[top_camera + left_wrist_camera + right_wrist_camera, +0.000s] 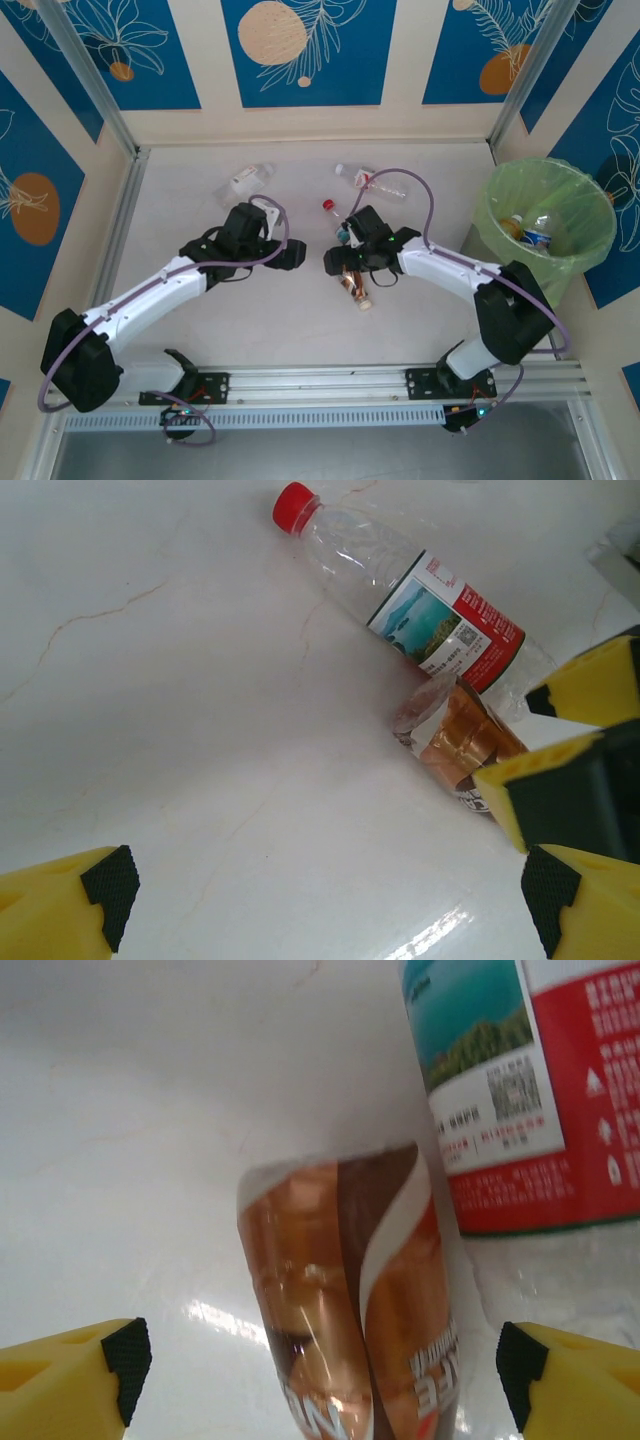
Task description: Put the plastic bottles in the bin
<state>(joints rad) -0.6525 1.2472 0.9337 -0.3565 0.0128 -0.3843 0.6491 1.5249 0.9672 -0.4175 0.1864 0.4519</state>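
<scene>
Straddling the brown-labelled bottle (pixel 340 1290) on the table (pixel 200 730), the right gripper (pixel 320 1365) stands open, and the left gripper (pixel 325 890) hangs wide open nearby.

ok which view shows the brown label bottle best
Right wrist: the brown-label bottle lies close up within the right claw, label clear. Left wrist shows its end, partly behind that claw; top external shows it small.
</scene>
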